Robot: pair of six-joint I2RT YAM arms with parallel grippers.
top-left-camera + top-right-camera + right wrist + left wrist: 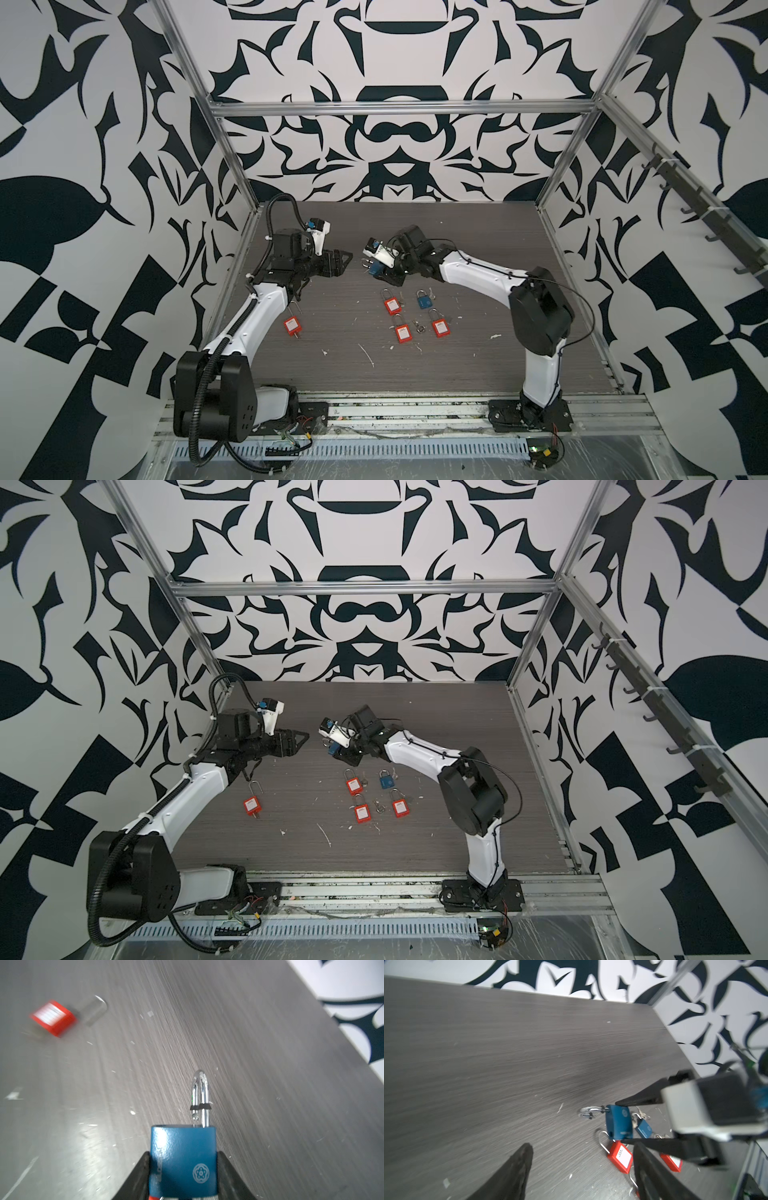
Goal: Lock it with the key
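Grey woodgrain table (457, 365), patterned walls (395, 54); right fingers (139, 1178) tight on blue padlock (182, 1163), left fingers (512, 1172) apart, seemingly empty

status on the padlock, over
Right gripper shut on blue padlock, held in the air. Left gripper open, empty, facing it. Shackle open, not yet locked. Red padlocks lie below, not touching.
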